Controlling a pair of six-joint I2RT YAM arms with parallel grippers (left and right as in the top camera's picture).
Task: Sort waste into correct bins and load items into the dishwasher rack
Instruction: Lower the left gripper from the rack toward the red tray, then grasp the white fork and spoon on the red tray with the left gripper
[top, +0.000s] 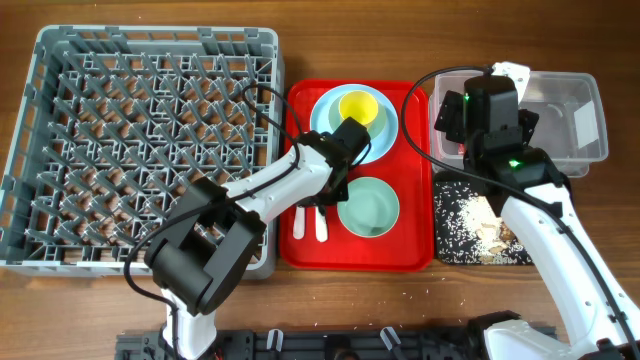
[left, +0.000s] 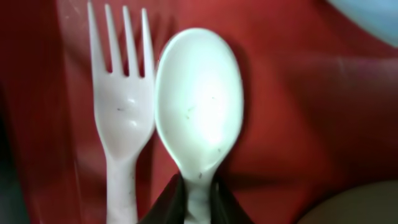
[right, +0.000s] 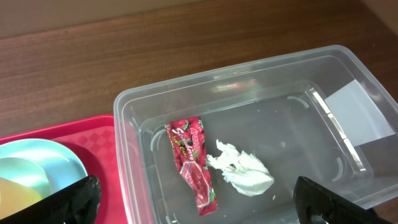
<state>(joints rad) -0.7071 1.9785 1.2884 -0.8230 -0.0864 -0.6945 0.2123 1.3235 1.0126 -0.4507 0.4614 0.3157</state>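
My left gripper (left: 199, 200) is shut on the neck of the white spoon (left: 198, 106), which lies on the red tray (left: 298, 112) beside the white fork (left: 121, 106). From overhead, the left gripper (top: 327, 198) reaches down in front of the pale blue plate (top: 385, 135) and left of the mint-green bowl (top: 369, 206). A yellow cup (top: 357, 106) sits in a pale bowl on the plate. My right gripper (right: 196, 193) hangs open over the clear tub (right: 124, 109), above the red-and-white wrapper (right: 194, 163) and white tissue (right: 242, 169). The grey dishwasher rack (top: 150, 140) stands at left.
A black tray (top: 447, 245) holding rice-like crumbs and beige chunks (top: 485, 225) sits right of the red tray (top: 410, 250), in front of the clear tub (top: 560, 115). The right arm crosses above the black tray. Bare wooden table lies along the front edge.
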